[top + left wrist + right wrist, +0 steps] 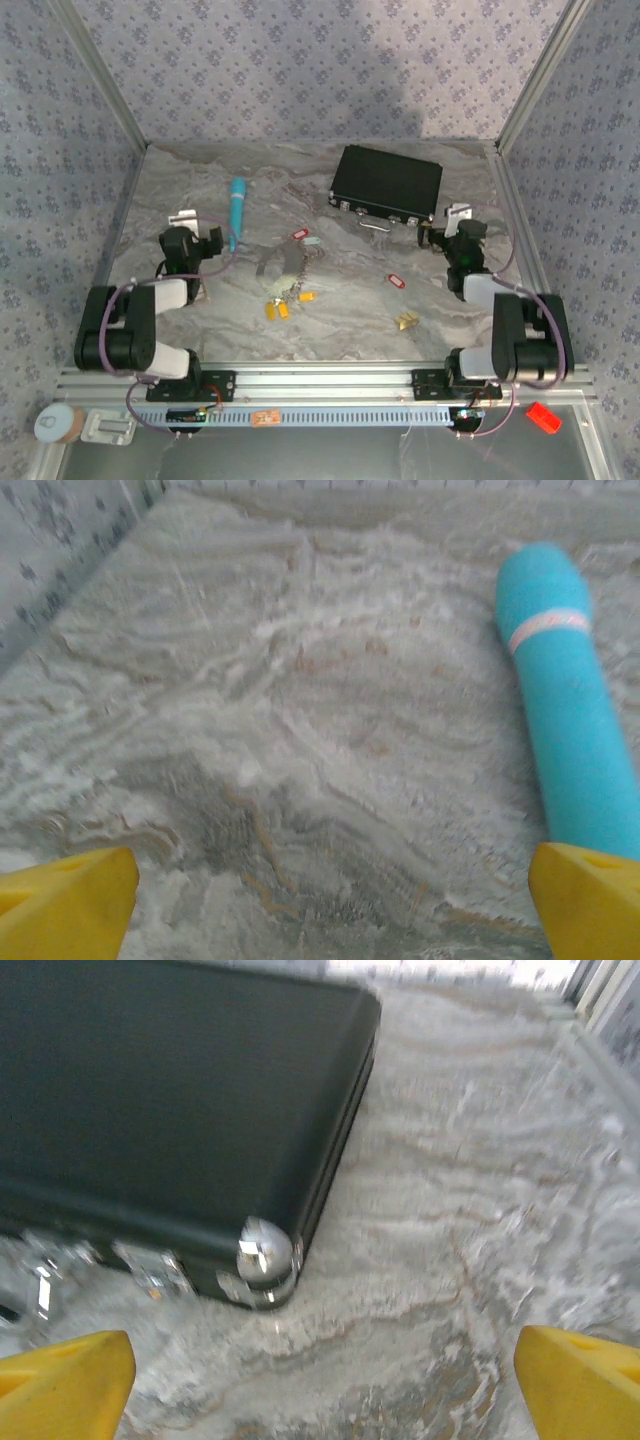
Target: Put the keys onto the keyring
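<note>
Several keys lie scattered mid-table: a red-tagged key (299,235), another red-tagged one (395,281), and yellow-tagged ones (277,310) (406,320). The keyring (281,266), a thin grey wire loop, rests among them. My left gripper (195,228) stands open at the left, just left of the keys, with nothing between its yellow fingertips (65,905). In its wrist view the left gripper (330,915) faces the table, with the teal tube at the right. My right gripper (446,224) is open at the right, empty, by the black case's corner. The right gripper (325,1395) shows yellow fingertips (585,1380) wide apart.
A teal tube (237,212) (565,700) lies just right of the left gripper. A black case (386,183) (170,1090) with chrome latches sits at the back right. Patterned walls (90,130) close in the marble table (340,300) on three sides.
</note>
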